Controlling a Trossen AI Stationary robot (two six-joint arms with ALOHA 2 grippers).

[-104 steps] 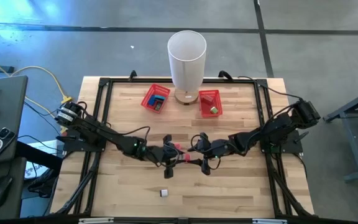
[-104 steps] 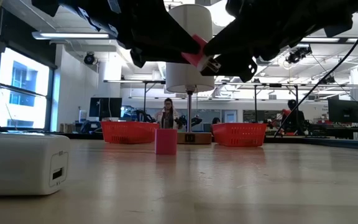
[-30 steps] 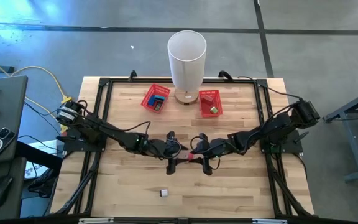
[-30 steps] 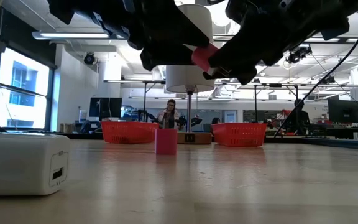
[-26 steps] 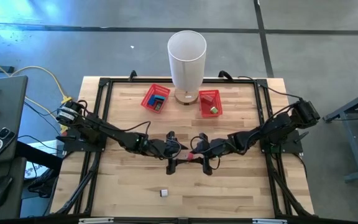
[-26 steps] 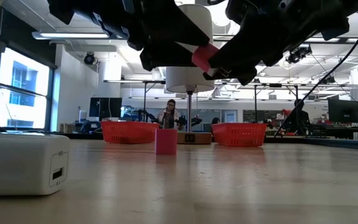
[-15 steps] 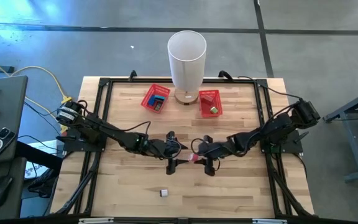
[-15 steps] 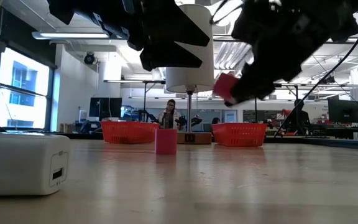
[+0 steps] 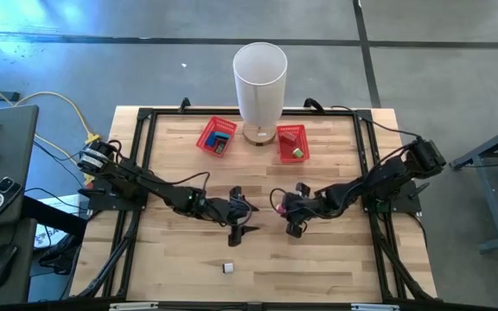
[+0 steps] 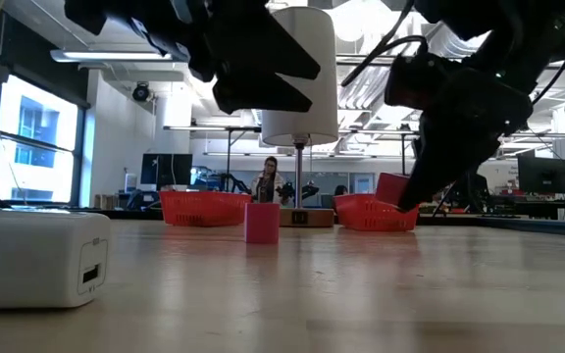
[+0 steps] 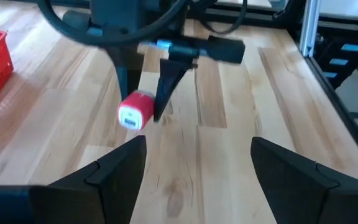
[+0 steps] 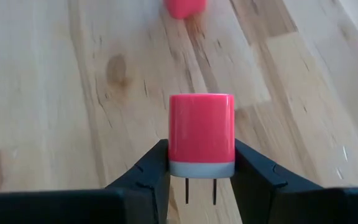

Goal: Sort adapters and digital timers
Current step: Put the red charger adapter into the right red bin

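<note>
My right gripper is shut on a pink adapter with a grey pronged end, right of the table's middle. In the low view the adapter hangs under that gripper, above the table. My left gripper is open and empty just to the left, facing the held adapter. A second pink adapter stands on its end on the table between the arms, also at the edge of the right wrist view. A white adapter lies near the table's near edge. My right gripper pinches the pink adapter between its two fingers, one on each side of the body next to the grey pronged end. The fingers come slanting down from the table's right. The adapter is lifted clear of the table, its prongs pointing back toward the wrist.
Two red baskets sit near the far edge, the left one with a blue item, the right one with a green item. A tall white cylinder stands between them. A black frame borders the wooden table.
My right gripper has carried the pink adapter away from my left gripper, toward the table's right, and has brought it down closer to the table, staying shut on it. The left gripper has opened wider and stayed near the middle.
</note>
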